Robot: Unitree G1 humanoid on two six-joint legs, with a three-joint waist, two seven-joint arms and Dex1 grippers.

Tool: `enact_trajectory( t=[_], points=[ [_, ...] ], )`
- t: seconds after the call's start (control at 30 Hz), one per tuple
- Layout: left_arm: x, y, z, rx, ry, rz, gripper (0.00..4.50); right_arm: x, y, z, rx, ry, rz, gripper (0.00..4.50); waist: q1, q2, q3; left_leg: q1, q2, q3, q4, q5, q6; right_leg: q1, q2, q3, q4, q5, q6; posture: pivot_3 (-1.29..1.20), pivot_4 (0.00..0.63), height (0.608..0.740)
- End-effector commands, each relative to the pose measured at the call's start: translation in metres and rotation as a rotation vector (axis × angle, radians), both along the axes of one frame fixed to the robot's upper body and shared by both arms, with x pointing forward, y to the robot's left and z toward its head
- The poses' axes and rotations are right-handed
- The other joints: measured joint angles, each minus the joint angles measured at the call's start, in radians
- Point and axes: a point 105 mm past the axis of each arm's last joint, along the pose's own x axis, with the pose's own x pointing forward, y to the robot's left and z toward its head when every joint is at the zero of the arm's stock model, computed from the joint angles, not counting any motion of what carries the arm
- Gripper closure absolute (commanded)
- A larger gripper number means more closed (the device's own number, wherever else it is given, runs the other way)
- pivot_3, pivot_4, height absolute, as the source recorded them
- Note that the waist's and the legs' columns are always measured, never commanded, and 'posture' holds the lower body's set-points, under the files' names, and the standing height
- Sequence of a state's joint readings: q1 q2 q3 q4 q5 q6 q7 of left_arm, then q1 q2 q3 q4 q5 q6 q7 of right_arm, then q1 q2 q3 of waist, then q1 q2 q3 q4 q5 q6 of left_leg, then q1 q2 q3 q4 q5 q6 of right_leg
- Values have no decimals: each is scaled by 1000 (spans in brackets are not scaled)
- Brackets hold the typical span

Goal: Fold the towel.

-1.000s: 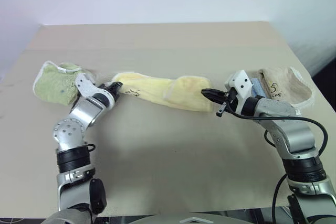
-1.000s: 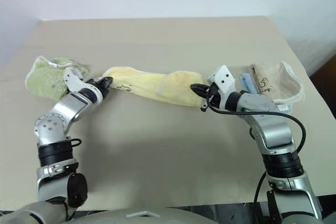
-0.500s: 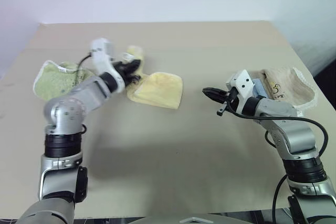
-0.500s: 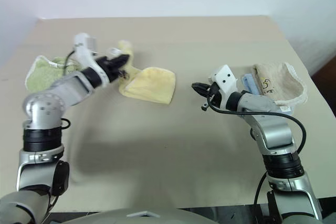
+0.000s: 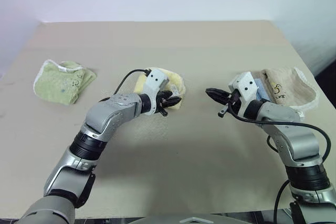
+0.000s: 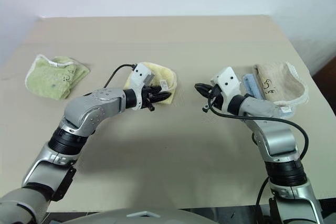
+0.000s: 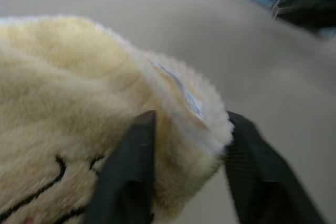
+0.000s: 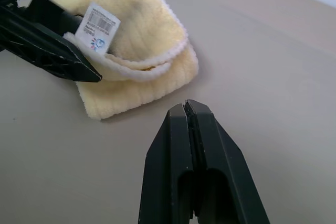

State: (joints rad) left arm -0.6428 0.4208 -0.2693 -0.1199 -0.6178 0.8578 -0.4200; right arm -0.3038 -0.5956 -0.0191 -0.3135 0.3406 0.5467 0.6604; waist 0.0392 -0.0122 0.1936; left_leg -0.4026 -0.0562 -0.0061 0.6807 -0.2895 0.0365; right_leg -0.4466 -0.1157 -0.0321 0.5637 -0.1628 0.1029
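The towel [image 5: 173,78] is pale yellow terry and lies doubled over into a small bundle at the table's middle, with a white label [image 8: 97,30] on its upper layer. My left gripper [image 5: 175,99] is at the bundle's near right edge. Its fingers [image 7: 131,177] stand apart, one on each side of the thick folded edge [image 7: 199,124], so it is open. My right gripper [image 5: 210,93] hovers to the right of the towel, apart from it. It points towards the towel, shut, with nothing between its fingers [image 8: 178,145].
A green folded towel [image 5: 60,80] lies at the far left. A tan folded towel [image 5: 286,90] with a blue item [image 5: 258,85] beside it lies behind my right arm. Bare table [image 5: 184,161] stretches in front of both grippers.
The left arm swung right across the table, carrying the towel's left end over onto the rest, and its fingers have parted. The stretched towel is now a small bundle. The right gripper stayed put.
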Motion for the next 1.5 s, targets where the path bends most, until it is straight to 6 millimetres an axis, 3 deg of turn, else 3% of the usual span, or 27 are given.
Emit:
enact_trajectory(
  t=[0.03,0.17,0.37,0.47,0.53,0.7,0.83,0.93,1.0,1.5],
  points=[
    [-2,2,22,-84,-39,-18,1374,-2,2,17,19,-59,7,4500,0,0,0,-1,0,0,0,0,0,-1,0,0,0,0,0,0,150,728],
    [-10,10,32,-148,-42,-29,68,3,8,24,33,-84,13,4500,-3,0,0,-2,0,0,0,0,0,-3,0,0,1,0,0,0,150,728],
    [14,66,56,-217,-154,212,68,13,27,38,92,-106,46,4500,-3,0,0,-2,0,0,1,1,-1,-4,1,0,2,1,-1,0,150,728],
    [26,87,48,-122,-200,317,695,17,43,43,124,-108,84,4500,-1,0,0,-2,0,0,1,1,-1,-3,1,0,2,1,-1,0,150,728],
    [31,93,44,-76,-236,347,1340,21,58,44,148,-101,116,4500,-3,0,0,-2,-1,0,1,1,-1,-3,1,0,3,1,-1,0,150,728],
    [30,80,44,-61,-277,287,3080,30,86,40,187,-68,169,4500,-2,0,0,-2,-1,0,1,1,-2,-4,0,0,3,2,-1,0,150,728],
    [29,68,25,6,-256,221,4481,43,104,4,177,65,160,4500,-9,0,0,-2,-1,0,1,2,-4,-4,0,0,3,3,-3,0,150,728],
    [32,71,-13,187,-196,223,4481,51,106,-28,130,169,115,4500,-20,0,0,-2,-1,0,1,2,-4,-5,0,0,6,3,-3,0,150,728],
    [33,74,-28,264,-190,221,4481,54,106,-42,104,206,96,4500,-30,0,0,-2,-3,0,1,2,-4,-6,-1,1,13,3,-3,0,150,728],
    [34,73,-31,283,-204,213,4481,55,106,-46,99,211,92,4500,-36,1,0,2,-1,0,1,3,-5,-7,0,2,16,3,-3,0,150,728]
  ],
)
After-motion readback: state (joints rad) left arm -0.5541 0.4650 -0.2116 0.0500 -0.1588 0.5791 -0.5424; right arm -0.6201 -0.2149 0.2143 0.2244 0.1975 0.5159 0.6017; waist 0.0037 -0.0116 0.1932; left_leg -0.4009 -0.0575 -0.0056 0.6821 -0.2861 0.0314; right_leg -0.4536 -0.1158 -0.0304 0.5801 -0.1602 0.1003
